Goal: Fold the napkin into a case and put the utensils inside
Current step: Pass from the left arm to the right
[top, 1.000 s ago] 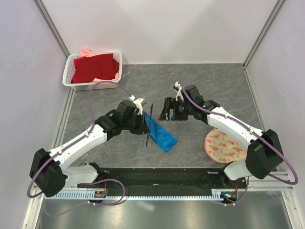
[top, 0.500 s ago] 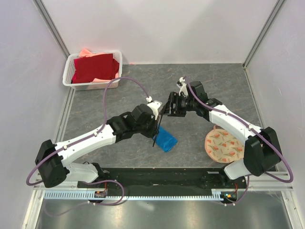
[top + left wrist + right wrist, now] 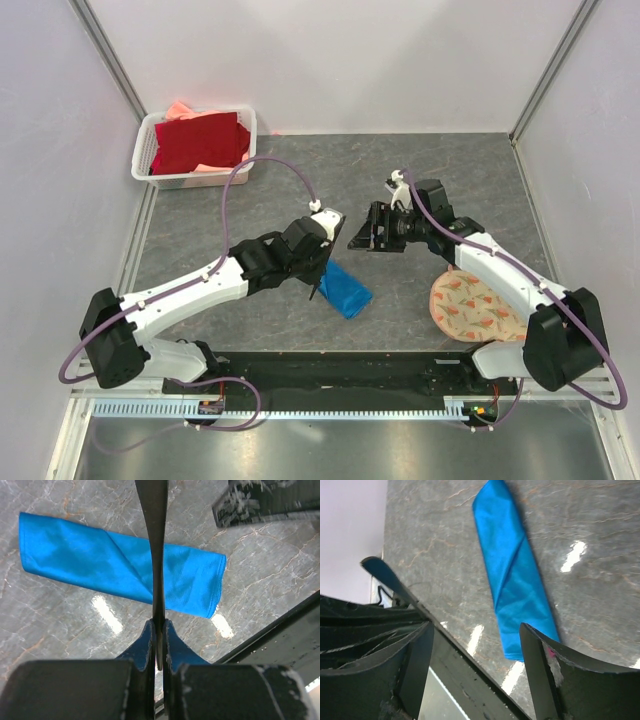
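Utensil (image 3: 154, 540), clamped in left gripper (image 3: 158, 625), has been carried over the folded blue case (image 3: 100, 565); right gripper (image 3: 475, 630), open and empty, withdrawn rightward; insertion pending

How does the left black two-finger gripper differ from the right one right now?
The left gripper is shut on a thin black utensil; the right gripper is open and empty. In the top view the left gripper is right at the folded bright blue napkin; the right gripper is farther off. Both hang above the grey table.
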Tool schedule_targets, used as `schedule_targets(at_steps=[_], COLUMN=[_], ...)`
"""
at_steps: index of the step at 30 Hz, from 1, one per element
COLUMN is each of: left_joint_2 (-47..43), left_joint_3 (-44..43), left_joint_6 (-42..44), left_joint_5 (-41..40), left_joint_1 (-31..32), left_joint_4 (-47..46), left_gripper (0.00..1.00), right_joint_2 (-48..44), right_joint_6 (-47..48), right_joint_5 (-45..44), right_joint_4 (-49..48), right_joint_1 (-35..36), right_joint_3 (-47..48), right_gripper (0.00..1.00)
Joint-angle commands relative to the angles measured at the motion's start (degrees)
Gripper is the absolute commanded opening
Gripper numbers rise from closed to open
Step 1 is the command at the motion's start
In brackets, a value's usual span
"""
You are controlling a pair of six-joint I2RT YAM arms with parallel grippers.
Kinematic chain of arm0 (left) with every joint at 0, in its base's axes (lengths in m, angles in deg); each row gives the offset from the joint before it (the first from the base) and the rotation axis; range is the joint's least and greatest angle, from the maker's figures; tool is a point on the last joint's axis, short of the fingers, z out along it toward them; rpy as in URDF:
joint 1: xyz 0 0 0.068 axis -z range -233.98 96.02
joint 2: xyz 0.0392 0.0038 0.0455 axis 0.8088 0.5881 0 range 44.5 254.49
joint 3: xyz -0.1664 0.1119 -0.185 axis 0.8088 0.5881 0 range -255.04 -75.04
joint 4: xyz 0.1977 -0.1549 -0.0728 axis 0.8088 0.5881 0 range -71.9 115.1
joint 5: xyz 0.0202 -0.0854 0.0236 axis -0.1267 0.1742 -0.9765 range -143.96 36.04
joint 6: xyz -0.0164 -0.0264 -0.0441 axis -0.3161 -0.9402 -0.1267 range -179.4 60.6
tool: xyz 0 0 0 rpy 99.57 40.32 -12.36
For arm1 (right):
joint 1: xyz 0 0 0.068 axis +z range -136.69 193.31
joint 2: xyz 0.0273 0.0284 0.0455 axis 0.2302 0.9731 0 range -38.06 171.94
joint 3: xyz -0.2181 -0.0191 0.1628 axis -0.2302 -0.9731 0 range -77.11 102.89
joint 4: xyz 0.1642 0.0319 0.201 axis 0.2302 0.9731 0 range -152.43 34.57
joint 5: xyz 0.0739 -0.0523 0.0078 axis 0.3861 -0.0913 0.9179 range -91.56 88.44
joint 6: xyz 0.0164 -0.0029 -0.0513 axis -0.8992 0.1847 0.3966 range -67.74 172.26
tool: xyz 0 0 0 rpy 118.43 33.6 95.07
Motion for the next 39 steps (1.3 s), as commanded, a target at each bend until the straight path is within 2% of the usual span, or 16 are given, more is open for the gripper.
schedule_targets(at_steps=[1,9,16,19,20,22,23,24,25,26,27,28,29,31,33,39], left_joint_2=[0.01,1.24,3.09,3.97,3.97,3.71,3.27,3.01,2.66,2.22,0.39,-0.68,-1.82,-5.60,-7.10,-8.33], left_joint_3=[-1.98,-2.24,-3.29,-4.17,-4.26,-5.14,-5.32,-5.67,-6.02,-6.37,-5.76,-5.06,-4.01,0.47,3.80,9.97], left_joint_6=[5.46,6.34,7.92,8.71,9.41,10.29,10.38,10.04,9.34,6.98,5.65,4.33,1.54,-0.77,-2.27,-5.61], left_joint_5=[-0.99,0.16,2.17,3.23,3.32,4.11,4.37,4.38,3.42,3.41,3.85,8.11,11.90,22.94,27.82,41.88], left_joint_1=[0.12,0.21,0.21,0.30,0.21,0.21,0.21,0.21,0.04,-0.40,-1.80,-2.94,-6.26,-9.53,-12.18,-13.32], left_joint_4=[-0.06,0.11,-0.15,-0.15,-0.15,0.20,0.29,0.29,1.68,2.48,2.92,2.84,1.97,-1.01,-2.17,-7.18], left_gripper=[0.02,0.02,0.02,0.02,0.02,0.02,0.02,0.02,0.03,0.23,0.36,0.44,0.58,0.62,0.64,0.61], right_joint_2=[0.13,2.94,6.81,8.57,9.01,9.71,9.80,9.63,9.45,9.01,8.31,7.87,7.52,6.82,5.94,3.03], right_joint_6=[-0.24,-8.41,-11.58,-13.95,-15.27,-20.00,-21.24,-23.43,-24.32,-24.94,-25.73,-26.69,-27.31,-30.20,-32.23,-35.66], right_joint_5=[5.00,9.67,11.33,12.65,13.27,14.67,15.55,15.73,15.82,15.73,15.82,15.91,16.34,17.48,18.45,18.45], right_joint_4=[-2.49,-13.38,-19.44,-23.40,-26.89,-32.26,-37.68,-39.91,-41.85,-44.91,-46.25,-47.39,-49.15,-52.40,-57.32,-62.78], right_joint_1=[0.23,0.23,0.40,0.84,0.93,1.02,0.93,1.02,1.02,1.02,0.93,0.76,0.67,0.67,0.67,0.58], right_joint_3=[1.78,0.83,0.21,-0.84,-1.45,-4.26,-5.32,-6.98,-7.78,-8.40,-9.62,-10.07,-10.51,-12.09,-13.75,-16.92], right_gripper=[0.76,0.70,0.66,0.54,0.43,0.27,0.05,0.00,0.00,0.00,0.00,0.00,0.00,0.00,0.00,0.00])
